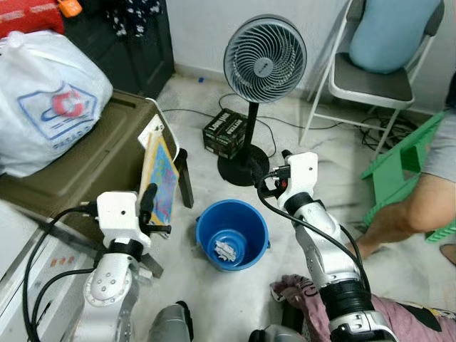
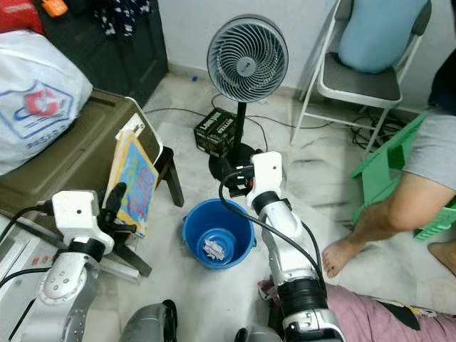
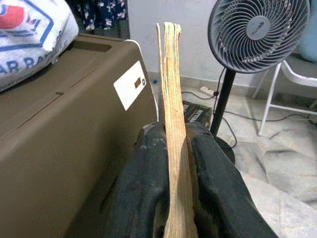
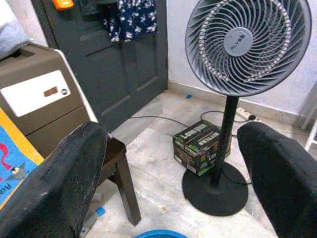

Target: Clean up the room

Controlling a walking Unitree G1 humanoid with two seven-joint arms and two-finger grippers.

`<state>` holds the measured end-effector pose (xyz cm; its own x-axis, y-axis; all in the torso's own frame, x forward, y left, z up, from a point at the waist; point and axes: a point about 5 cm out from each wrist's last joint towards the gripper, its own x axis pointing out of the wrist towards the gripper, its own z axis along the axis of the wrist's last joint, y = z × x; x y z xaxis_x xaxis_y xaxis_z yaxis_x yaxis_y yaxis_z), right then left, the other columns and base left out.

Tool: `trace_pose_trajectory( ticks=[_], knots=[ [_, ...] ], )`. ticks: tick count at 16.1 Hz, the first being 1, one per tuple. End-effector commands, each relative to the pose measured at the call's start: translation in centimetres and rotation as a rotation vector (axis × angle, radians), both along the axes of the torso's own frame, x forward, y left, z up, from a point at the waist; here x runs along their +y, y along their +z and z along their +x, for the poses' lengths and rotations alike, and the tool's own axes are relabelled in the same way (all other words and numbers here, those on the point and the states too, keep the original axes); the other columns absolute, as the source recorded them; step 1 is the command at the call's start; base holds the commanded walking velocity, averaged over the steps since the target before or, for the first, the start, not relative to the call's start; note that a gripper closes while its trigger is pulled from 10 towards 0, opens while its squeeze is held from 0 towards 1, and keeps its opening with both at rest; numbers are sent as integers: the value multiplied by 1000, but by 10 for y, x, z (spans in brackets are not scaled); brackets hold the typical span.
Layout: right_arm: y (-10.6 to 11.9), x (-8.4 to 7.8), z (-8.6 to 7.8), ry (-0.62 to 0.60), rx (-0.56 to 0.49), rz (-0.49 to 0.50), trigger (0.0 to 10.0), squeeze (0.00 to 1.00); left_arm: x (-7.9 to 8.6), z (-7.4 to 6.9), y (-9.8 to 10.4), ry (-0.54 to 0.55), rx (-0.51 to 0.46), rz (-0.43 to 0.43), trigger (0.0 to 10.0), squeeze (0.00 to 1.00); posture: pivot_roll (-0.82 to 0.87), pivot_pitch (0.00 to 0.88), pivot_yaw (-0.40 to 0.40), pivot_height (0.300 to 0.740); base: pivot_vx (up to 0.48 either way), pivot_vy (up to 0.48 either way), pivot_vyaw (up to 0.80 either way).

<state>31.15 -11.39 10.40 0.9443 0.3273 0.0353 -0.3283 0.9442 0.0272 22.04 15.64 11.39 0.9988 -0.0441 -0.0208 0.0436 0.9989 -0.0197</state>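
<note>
One brown storage bin (image 1: 85,167) is seen at the robot's left, with one white plastic bag (image 1: 46,100) printed in red and blue resting on its lid; the bag's lettering cannot be read in full. One white label (image 3: 130,84) is stuck on the bin's end wall. One grey pedestal fan (image 1: 265,58) stands ahead on a round black base, and a small logo on its hub is too fine to read. One folding chair (image 1: 374,82) carrying a pale blue cushion is set by the far wall. One green plastic stool (image 1: 399,160) is placed to the right, beside a seated person's bare leg (image 1: 413,210). One blue bucket (image 1: 232,234) stands on the marble floor between the two arms, with one crumpled scrap of paper (image 1: 226,249) lying inside it. One dark carton (image 4: 200,146) with yellow lettering sits just beside the fan's base. One flat colourful board book (image 1: 162,178) is clenched edge-on by the left gripper (image 3: 171,148), close against the bin's end. The right gripper (image 4: 168,168) is held spread wide over the bucket's far rim, grasping nothing. Open floor is left between the bucket and the fan's base.
</note>
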Motion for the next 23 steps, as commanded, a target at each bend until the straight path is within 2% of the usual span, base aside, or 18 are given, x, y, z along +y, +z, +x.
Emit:
trace_pose_trajectory(
  ticks=[1,11,14,19,21,23],
  knots=[
    [-1,-3,0,-14,4,-7,10000,0,-3,1,9,-18,-48,-4,10000,0,17,117,-31,740,262,0,0],
    [-1,-3,1,-13,6,1,10000,0,-3,1,10,-14,-49,-2,10000,0,18,114,-33,740,261,0,0],
    [1,0,0,2,-9,-10,10000,0,-2,1,10,-13,-50,1,10000,0,18,114,-33,740,249,0,685],
    [-2,0,2,-6,2,-8,10000,0,-1,1,10,-7,-46,11,10000,0,32,109,-36,740,0,0,0],
    [-6,1,3,-31,27,-36,10000,0,0,0,10,-10,-39,12,10000,0,40,110,-37,740,0,0,0],
    [-17,-3,5,-84,103,-64,10000,0,0,-2,10,-19,-39,11,10000,0,48,111,-39,740,0,0,0]
  ],
)
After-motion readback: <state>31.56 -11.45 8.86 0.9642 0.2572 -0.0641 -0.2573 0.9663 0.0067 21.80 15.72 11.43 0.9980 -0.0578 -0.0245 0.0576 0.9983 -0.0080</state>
